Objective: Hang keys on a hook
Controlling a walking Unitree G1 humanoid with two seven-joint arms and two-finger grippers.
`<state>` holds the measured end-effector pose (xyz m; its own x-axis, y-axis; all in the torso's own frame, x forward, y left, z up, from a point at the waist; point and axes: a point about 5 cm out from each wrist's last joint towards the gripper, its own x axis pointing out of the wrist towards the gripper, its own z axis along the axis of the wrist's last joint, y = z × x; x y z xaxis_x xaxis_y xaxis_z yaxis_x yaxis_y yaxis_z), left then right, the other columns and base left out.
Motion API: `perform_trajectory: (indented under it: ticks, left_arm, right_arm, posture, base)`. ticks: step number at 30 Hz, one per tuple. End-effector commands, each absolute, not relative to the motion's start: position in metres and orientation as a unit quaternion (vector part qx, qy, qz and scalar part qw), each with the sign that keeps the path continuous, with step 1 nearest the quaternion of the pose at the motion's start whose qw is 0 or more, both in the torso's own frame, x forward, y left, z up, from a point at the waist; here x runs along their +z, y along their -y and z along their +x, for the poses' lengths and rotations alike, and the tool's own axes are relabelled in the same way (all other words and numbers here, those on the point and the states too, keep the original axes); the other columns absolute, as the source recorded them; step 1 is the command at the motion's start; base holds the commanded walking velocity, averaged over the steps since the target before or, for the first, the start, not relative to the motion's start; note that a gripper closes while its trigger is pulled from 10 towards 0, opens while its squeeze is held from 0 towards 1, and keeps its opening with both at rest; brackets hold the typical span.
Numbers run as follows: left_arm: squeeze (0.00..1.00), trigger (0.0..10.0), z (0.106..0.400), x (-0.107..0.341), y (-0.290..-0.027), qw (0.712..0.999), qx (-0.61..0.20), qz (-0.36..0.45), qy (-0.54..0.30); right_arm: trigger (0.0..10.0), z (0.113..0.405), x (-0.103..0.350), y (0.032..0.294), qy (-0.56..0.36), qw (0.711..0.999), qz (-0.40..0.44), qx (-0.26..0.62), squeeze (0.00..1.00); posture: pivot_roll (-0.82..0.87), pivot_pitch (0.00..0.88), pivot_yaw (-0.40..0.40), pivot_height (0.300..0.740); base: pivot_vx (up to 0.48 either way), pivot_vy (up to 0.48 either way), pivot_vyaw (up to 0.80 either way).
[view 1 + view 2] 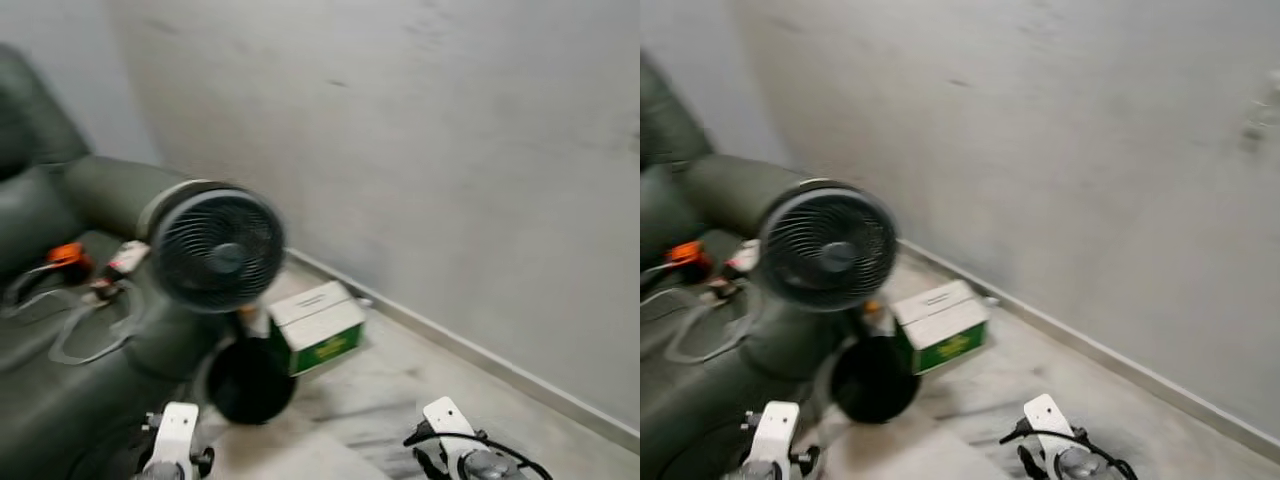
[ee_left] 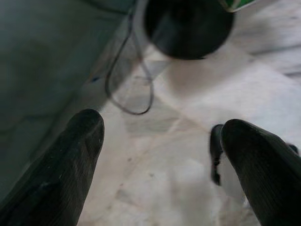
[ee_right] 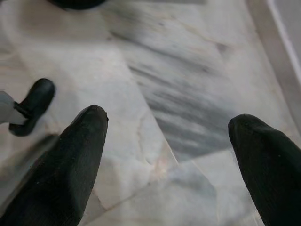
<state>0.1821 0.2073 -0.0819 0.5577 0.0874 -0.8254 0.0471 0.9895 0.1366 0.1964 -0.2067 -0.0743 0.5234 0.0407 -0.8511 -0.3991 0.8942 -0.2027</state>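
Left gripper (image 2: 160, 165) and right gripper (image 3: 167, 165): jaws wide, empty, both hanging above the marble floor (image 3: 178, 94). Ahead of the left jaws stands the black fan (image 1: 218, 250) on its round base (image 2: 188, 26), with a green-and-white box (image 1: 318, 325) beside it; the keys and hook cannot be made out

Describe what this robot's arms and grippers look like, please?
Each gripper, left gripper and right gripper, has two long, rounded black fingers with a faintly ribbed surface. From the head view, the wrists carry white brackets, with black cable looping over the silver right one.
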Motion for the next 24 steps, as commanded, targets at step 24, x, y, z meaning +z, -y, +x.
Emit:
perform_trajectory:
  ticks: [24]
  left_arm:
    - [0.00,10.0,0.1790,-0.0848,-0.1998,0.874,-0.007,0.053,-0.483]
  right_arm:
    - [10.0,0.1962,-0.0734,0.2117,-0.472,0.846,-0.206,0.134,0.00]
  posture:
    - [0.02,0.000,0.005,0.740]
  base:
    - [0.000,0.000,0.27]
